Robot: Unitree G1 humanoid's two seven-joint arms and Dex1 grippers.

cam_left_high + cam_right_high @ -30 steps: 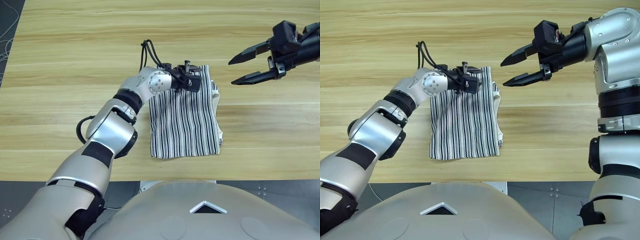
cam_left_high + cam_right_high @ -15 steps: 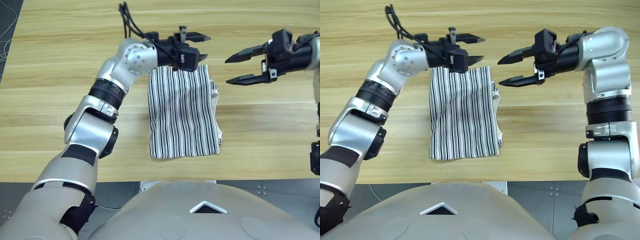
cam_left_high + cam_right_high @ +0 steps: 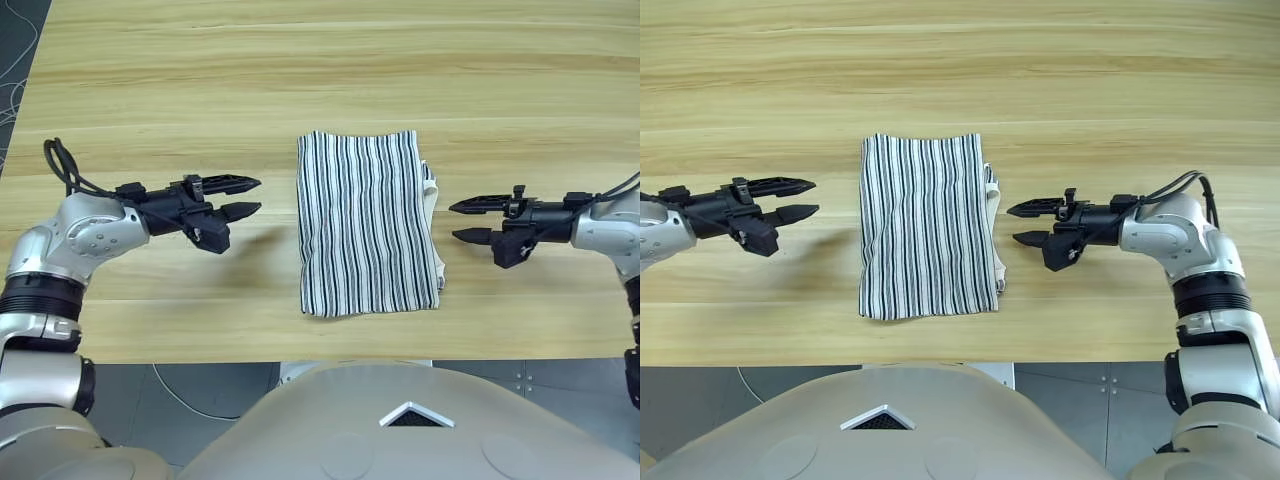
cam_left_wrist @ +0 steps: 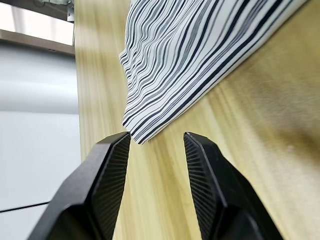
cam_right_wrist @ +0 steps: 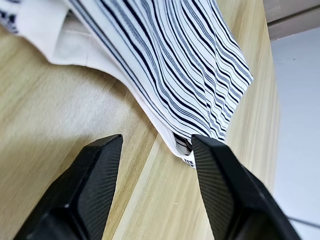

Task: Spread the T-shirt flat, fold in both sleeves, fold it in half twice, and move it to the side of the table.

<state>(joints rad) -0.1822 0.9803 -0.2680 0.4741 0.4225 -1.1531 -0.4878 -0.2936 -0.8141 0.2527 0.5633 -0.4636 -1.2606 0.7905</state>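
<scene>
One folded striped T-shirt (image 3: 368, 222) lies on one table (image 3: 300, 70) between two spread tools, left tool (image 3: 255, 195) and right tool (image 3: 455, 222).

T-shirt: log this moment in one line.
T-shirt: folded, flat on table | left hand: open, left of it, apart | right hand: open, right of it, apart | move aside: not yet done

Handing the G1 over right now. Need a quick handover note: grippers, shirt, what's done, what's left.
Left gripper: open, empty, off the T-shirt's left edge, not touching it.
Right gripper: open, empty, off its right edge, also apart.
T-shirt: folded striped rectangle lying flat near the front middle of the table, layers showing along its right edge.
Done: the folding looks finished.
Left: move it to the side of the table.
</scene>
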